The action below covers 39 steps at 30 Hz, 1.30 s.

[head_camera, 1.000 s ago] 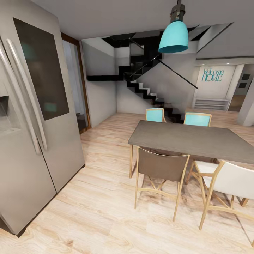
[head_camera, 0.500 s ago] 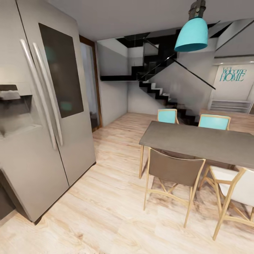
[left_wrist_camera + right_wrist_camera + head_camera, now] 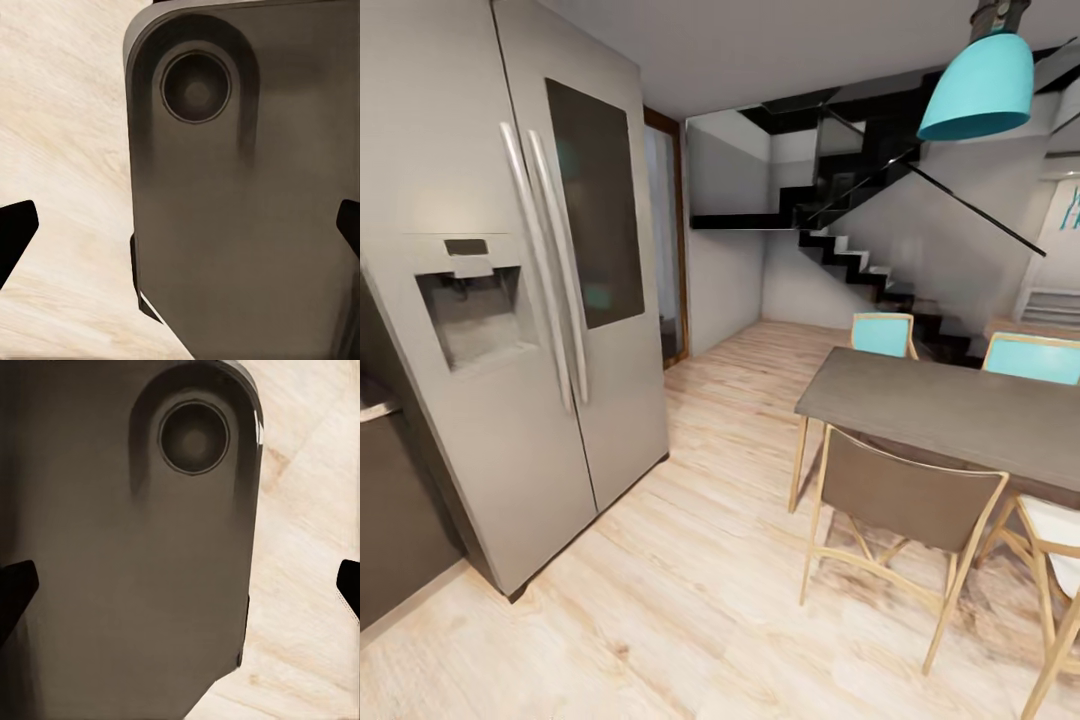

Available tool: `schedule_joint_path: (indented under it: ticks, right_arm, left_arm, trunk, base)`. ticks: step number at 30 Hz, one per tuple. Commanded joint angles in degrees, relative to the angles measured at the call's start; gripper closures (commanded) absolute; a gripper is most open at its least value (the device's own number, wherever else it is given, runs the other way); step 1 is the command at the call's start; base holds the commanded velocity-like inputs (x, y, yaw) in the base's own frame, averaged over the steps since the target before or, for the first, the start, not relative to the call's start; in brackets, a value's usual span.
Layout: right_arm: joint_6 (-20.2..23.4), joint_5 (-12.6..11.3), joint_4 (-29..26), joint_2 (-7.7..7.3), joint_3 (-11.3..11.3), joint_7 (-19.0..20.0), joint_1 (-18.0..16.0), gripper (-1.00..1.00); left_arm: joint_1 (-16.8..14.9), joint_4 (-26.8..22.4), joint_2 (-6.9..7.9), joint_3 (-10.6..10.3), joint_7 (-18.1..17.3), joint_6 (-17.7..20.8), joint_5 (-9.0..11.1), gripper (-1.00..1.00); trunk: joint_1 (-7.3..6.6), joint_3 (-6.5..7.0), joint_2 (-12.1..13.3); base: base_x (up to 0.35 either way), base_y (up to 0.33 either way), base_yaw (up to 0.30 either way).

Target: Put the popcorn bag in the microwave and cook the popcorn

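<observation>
The popcorn bag and the microwave are out of view. In the left wrist view my left gripper [image 3: 181, 234] hangs open, its dark fingertips [image 3: 16, 236] far apart at the picture's edges, with only the robot's grey body [image 3: 240, 225] and the wood floor behind them. My right gripper [image 3: 180, 589] is open in the same way, its fingertips [image 3: 15, 589] spread wide over the grey body [image 3: 127, 570]. Neither holds anything. A sliver of grey countertop [image 3: 374, 405] over a dark cabinet [image 3: 395, 520] shows at the head view's left edge.
A tall steel two-door fridge [image 3: 540, 330] with a dispenser stands at the left. A grey dining table [image 3: 950, 410] with wooden chairs [image 3: 905, 500] is at the right under a teal lamp [image 3: 980, 88]. Light wood floor [image 3: 690, 580] runs between them towards the black stairs [image 3: 860, 265].
The whole head picture has shifted right, so the camera has turned left. The fridge's dispenser and the dark cabinet beside it now show more fully.
</observation>
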Motion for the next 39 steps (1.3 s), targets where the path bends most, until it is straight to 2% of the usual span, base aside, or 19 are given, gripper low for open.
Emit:
schedule_joint_path:
  ticks: [1, 16, 20, 25, 26, 28, 31, 33, 36, 39]
  right_arm:
    - [-0.32, -0.04, 0.01, -0.01, -0.02, -0.01, 0.01, -1.00]
    - [-0.38, -0.31, 0.01, -0.01, -0.31, -0.01, 0.01, -1.00]
    - [-0.38, -0.27, 0.01, -0.01, -0.36, -0.01, 0.01, -1.00]
    - [-0.38, -0.22, 0.01, -0.01, -0.34, -0.01, 0.01, -1.00]
    - [-0.38, -0.22, 0.01, -0.01, -0.36, -0.01, 0.01, -1.00]
    - [-0.38, -0.22, 0.01, -0.01, -0.36, -0.01, 0.01, -1.00]
    - [-0.38, -0.23, 0.01, -0.01, -0.46, -0.01, 0.01, -1.00]
    - [-0.38, -0.22, 0.01, -0.01, -0.47, -0.01, 0.01, -1.00]
    - [-0.38, -0.22, 0.01, -0.01, -0.47, -0.01, 0.01, -1.00]
    - [-0.38, -0.20, 0.01, 0.01, -0.47, -0.01, 0.01, -1.00]
  left_arm:
    - [0.01, -0.06, 0.01, -0.04, -0.01, -0.02, 0.01, -1.00]
    - [0.01, -0.19, -0.01, 0.20, 0.03, -0.09, 0.35, -1.00]
    - [0.01, -4.23, -0.71, 0.50, 0.01, 0.12, 0.46, -1.00]
    - [0.01, -4.63, -1.36, 0.81, -0.01, 0.50, 0.93, -1.00]
    - [0.01, -4.52, -1.30, 0.82, -0.01, 0.40, 2.09, -1.00]
    - [0.01, -4.34, -1.31, 0.74, -0.03, 0.26, 7.23, -1.00]
    - [0.01, -4.25, -1.03, 0.59, -0.04, 0.10, 13.24, -1.00]
    - [0.01, -4.04, -0.90, 0.58, 0.21, 0.07, 14.91, -1.00]
    - [0.01, -3.65, -0.58, 0.64, 0.66, 0.23, 15.99, -1.00]
    - [0.01, -3.55, -0.23, 0.62, 0.70, 0.14, 19.00, -1.00]
  trunk:
    - [0.00, -0.03, -0.02]
    - [0.00, -0.03, -0.02]
    - [0.00, -0.03, -0.02]
    - [0.00, -0.03, -0.02]
    - [0.00, -0.03, -0.02]
    - [0.00, -0.03, -0.02]
    - [0.00, -0.03, -0.02]
    - [0.00, -0.03, -0.02]
    - [0.00, -0.03, -0.02]
    - [0.00, -0.03, -0.02]
  base:
    - [0.000, 0.000, 0.277]
    - [0.000, 0.000, 0.277]
    - [0.000, 0.000, 0.277]
    - [0.000, 0.000, 0.277]
    - [0.000, 0.000, 0.277]
    - [0.000, 0.000, 0.277]
    - [0.000, 0.000, 0.277]
    - [0.000, 0.000, 0.277]
    - [0.000, 0.000, 0.277]
    - [0.000, 0.000, 0.277]
